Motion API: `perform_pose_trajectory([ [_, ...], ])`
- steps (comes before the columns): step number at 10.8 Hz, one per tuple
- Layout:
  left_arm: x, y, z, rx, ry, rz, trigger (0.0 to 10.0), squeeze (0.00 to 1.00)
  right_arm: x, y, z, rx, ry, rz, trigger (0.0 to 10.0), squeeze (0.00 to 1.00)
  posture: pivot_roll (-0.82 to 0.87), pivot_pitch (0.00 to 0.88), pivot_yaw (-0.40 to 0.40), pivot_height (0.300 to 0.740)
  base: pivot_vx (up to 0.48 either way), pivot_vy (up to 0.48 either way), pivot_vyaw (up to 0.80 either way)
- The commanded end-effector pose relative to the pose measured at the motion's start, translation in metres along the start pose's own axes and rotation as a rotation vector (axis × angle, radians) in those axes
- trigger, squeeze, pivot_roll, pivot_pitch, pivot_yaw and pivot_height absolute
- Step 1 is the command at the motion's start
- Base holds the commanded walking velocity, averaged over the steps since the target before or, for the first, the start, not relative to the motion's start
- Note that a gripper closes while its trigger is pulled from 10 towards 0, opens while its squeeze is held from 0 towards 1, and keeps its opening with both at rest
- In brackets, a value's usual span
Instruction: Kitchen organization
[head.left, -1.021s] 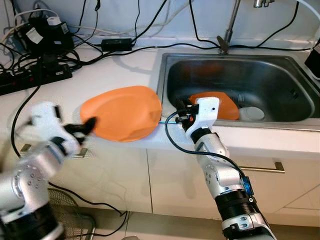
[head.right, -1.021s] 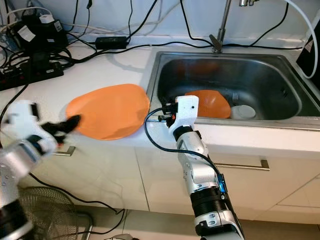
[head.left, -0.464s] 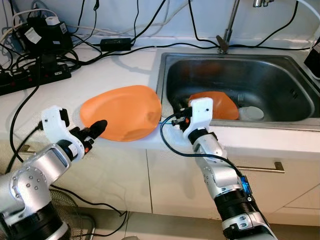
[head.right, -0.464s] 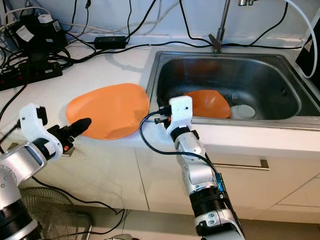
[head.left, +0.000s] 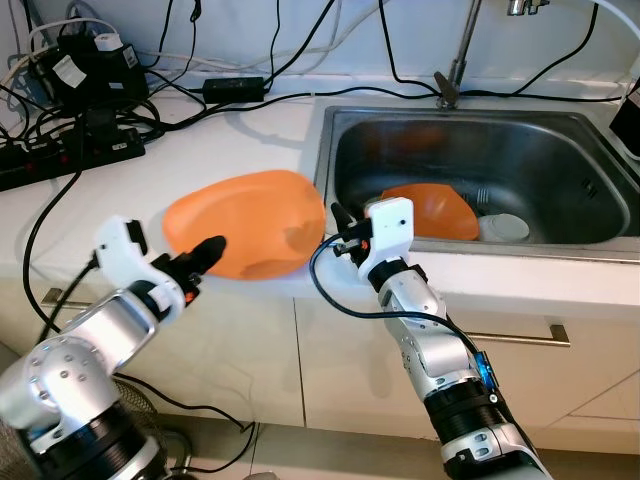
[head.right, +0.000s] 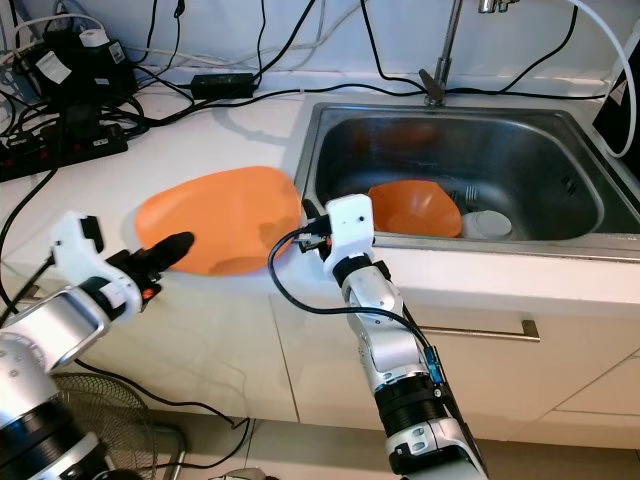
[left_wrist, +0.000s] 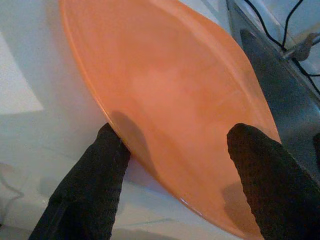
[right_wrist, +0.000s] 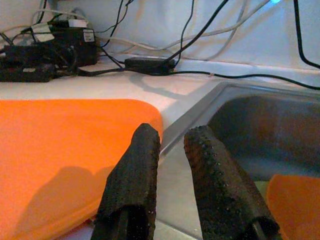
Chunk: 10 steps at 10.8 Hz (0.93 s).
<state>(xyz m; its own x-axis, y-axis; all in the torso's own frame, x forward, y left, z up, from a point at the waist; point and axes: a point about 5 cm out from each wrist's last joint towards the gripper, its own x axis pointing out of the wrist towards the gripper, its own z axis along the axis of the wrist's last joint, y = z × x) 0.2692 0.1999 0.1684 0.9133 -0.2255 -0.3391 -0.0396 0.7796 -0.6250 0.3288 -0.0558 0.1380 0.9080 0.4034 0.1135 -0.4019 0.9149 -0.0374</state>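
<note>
An orange plate (head.left: 245, 222) lies on the white counter just left of the sink. My left gripper (head.left: 207, 253) is open at the plate's near-left rim. In the left wrist view one finger (left_wrist: 95, 175) touches the rim of the plate (left_wrist: 165, 90) and the other finger (left_wrist: 262, 185) stands over the plate's near side. My right gripper (head.left: 337, 222) is at the plate's right edge, between plate and sink. Its fingers (right_wrist: 137, 170) stand almost together with nothing between them, beside the plate (right_wrist: 60, 150). An orange bowl (head.left: 435, 208) sits in the sink.
The steel sink (head.left: 480, 130) has a tap (head.left: 455, 60) behind it and a small white dish (head.left: 505, 227) beside the bowl. Power strips, adapters and black cables (head.left: 80, 80) crowd the counter's back left. Below the counter edge are cabinet fronts with a bar handle (head.left: 520, 338).
My left gripper has come to the right, up to the plate's near-left rim. My right gripper has slid left from the sink's front rim to the plate's right edge.
</note>
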Motion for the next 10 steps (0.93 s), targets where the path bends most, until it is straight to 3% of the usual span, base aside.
perform_pose_trajectory([
  [1,0.006,-0.006,-0.006,-0.009,0.046,-0.020,10.0,0.00,0.002,0.004,0.002,-0.036,0.003,0.023,10.0,0.00,0.16,0.000,0.053,0.740,0.000,0.000,0.00],
  [6,0.007,-0.013,-0.009,-0.039,0.050,-0.042,10.0,0.00,0.005,0.017,0.001,-0.284,0.019,0.107,10.0,0.00,0.16,0.000,0.051,0.740,0.000,0.000,0.00],
  [9,0.010,-0.019,-0.012,-0.068,0.054,-0.063,10.0,0.00,0.006,0.024,0.003,-0.293,0.007,0.131,10.0,0.00,0.17,0.000,0.045,0.740,0.000,0.000,0.00],
  [10,0.016,-0.028,-0.018,-0.107,0.068,-0.094,10.0,0.00,0.007,0.026,0.004,-0.291,0.001,0.139,10.0,0.00,0.16,0.000,0.044,0.740,0.000,0.000,0.00],
])
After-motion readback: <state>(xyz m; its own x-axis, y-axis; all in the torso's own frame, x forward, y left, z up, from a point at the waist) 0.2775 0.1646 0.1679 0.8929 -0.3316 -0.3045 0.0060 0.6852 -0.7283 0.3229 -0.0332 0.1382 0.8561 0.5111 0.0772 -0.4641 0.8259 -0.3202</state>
